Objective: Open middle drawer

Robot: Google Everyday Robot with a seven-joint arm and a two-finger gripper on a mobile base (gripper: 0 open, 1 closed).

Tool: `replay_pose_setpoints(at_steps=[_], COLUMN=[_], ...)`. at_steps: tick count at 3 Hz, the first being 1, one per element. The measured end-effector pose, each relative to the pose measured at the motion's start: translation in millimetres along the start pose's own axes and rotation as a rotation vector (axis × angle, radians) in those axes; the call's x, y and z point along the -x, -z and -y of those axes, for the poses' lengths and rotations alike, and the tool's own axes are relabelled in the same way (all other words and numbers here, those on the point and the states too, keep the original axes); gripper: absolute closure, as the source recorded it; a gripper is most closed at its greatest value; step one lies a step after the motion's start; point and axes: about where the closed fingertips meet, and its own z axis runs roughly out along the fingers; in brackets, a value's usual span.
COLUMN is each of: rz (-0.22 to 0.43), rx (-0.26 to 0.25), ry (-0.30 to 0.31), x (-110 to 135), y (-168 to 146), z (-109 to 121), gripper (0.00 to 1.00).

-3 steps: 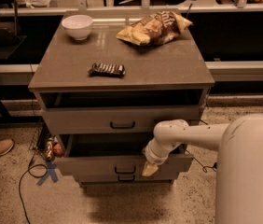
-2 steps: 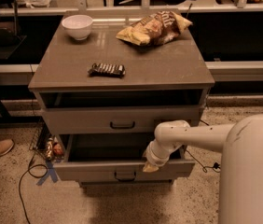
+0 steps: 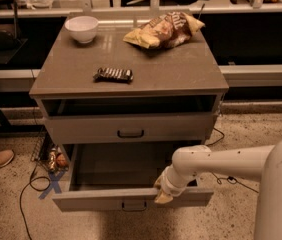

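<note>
Though dim, shows a grey-brown wooden cabinet surface (image 3: 181,74) on speckled floor (image 3: 253,131), carrying a white ceramic bowl (image 3: 82,28), a crumpled chip bag (image 3: 165,29) and a dark wrapped bar (image 3: 113,74). Below the top drawer (image 3: 91,130), pulled far out over open floor: the grey-brown flat-fronted middle drawer (image 3: 96,200). At its front's top edge, right of the dark bar handle (image 3: 133,205), the white arm's gripper (image 3: 162,197); open or closed, cannot tell. Bag's print unreadable.

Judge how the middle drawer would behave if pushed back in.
The middle drawer looks stiff, a flat wooden front, so it likely slides as one piece. Standing far out, it may sag or wobble slightly. The gripper sits at its front's top edge, right of the handle.
</note>
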Motion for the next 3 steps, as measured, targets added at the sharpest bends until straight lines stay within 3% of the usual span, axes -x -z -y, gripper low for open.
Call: replay_pose_setpoints(at_steps=[1, 2, 3], rz=[0.000, 0.050, 0.050], rx=[0.000, -0.018, -0.018], ry=[0.000, -0.039, -0.039], x=[0, -1, 0], y=[1, -8, -4], z=[0, -21, -21], gripper=[1.00, 1.00, 1.00])
